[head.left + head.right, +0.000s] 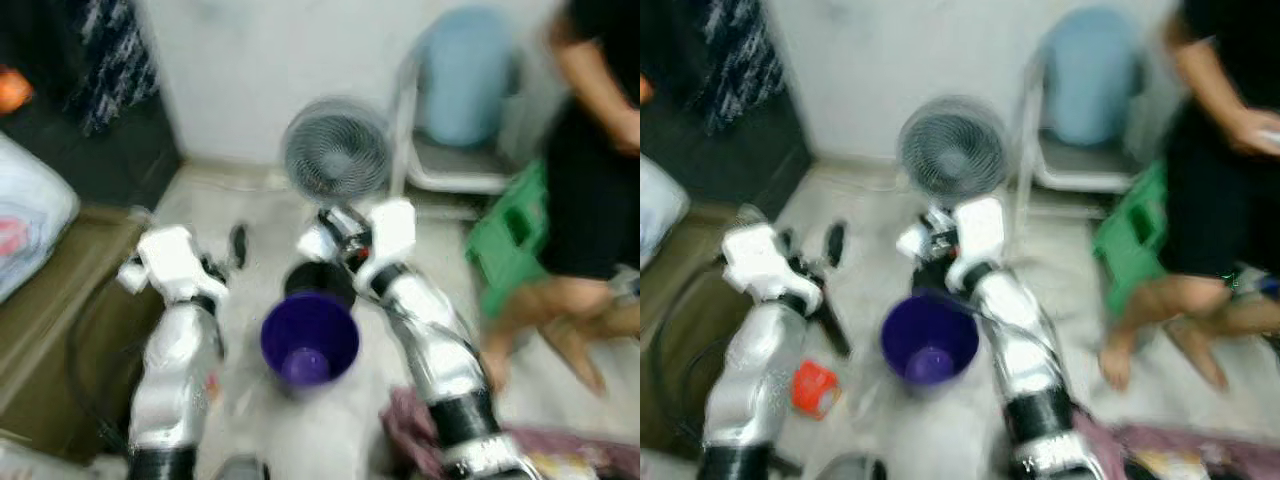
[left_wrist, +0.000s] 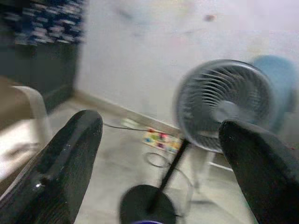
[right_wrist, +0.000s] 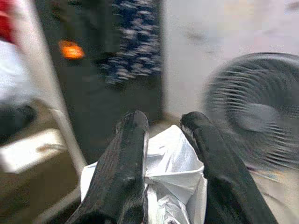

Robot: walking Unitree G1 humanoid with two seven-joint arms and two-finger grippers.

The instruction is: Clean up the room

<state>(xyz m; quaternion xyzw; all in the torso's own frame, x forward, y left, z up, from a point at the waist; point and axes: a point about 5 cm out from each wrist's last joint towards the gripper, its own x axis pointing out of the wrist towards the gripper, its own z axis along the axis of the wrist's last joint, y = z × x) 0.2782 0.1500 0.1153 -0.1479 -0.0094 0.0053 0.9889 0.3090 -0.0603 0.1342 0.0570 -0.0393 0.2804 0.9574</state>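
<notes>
A pale tiled floor (image 1: 250,210) runs back to a white wall (image 1: 260,70) across the top of the head views, all of it blurred. A grey round standing fan (image 1: 336,150) stands at the upper centre against that wall, with a light blue rounded container on a white stand (image 1: 463,80) to its right and a green plastic stool (image 1: 510,240) further right. A person in dark clothing (image 1: 590,150) stands at the right edge, bare feet on the floor. At the upper left hangs a dark blue patterned cloth (image 1: 115,50) over dark furniture.

At the lower centre sits a purple plastic bucket (image 1: 309,338), between the two silver arms. The right gripper (image 3: 163,154) is held high above the floor, beyond the bucket, and its jaws are narrowly set around a crumpled white plastic bag (image 3: 170,168), which bulges between and below the two black fingers (image 3: 126,158). In the head views the bag is too blurred to pick out among the gripper parts.

The left gripper (image 2: 159,154) is held to the left of the bucket, its jaws spread wide with nothing between them; past them the fan's black round base (image 2: 147,207) stands on the floor. A small red object (image 1: 815,388) lies on the floor at the lower left beside the left arm, and a crumpled pinkish cloth (image 1: 420,430) lies at the lower right.
</notes>
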